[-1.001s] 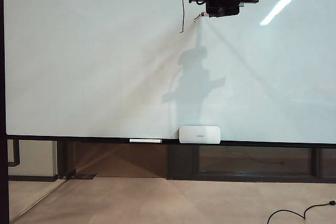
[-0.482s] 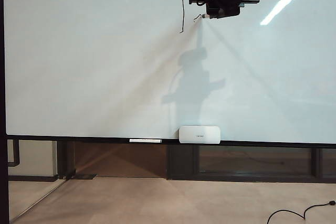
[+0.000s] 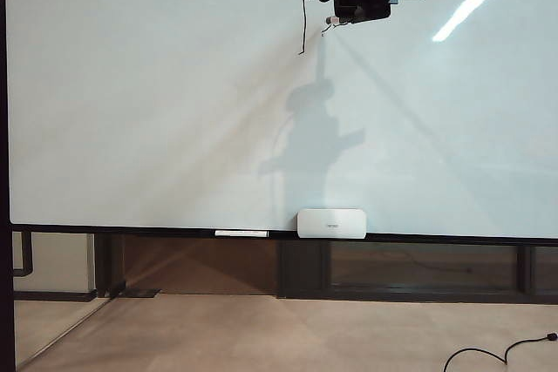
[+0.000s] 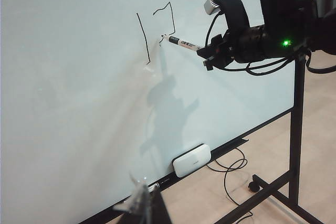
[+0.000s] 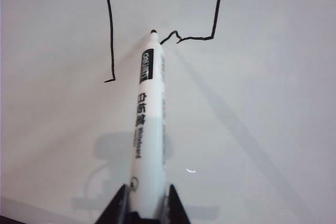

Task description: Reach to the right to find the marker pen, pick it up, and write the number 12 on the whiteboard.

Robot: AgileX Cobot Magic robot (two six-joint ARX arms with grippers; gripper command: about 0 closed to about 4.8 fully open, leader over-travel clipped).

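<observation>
Now the right gripper [image 3: 356, 8] sits a little further left and higher on the whiteboard [image 3: 157, 111] than a second ago, its jaws narrowed onto the marker pen [image 5: 147, 129], whose black tip is held just off the board just right of the finished "1" stroke [image 5: 108, 30]. In that second the line of the "2" [image 5: 202, 30] does not grow: the top and the right-hand downstroke are drawn, and the lifted pen is moving leftward over the middle bar, close to the "1". By my reading, the number 12 [image 4: 157, 30] is over halfway done, with the lower half of the "2" not yet written.

Meanwhile the left gripper [image 4: 137, 203] hangs low and well off to the left, away from the writing; its jaws are shut. On the ledge below, the eraser [image 3: 331, 223] and a spare white marker [image 3: 241, 233] lie untouched.
</observation>
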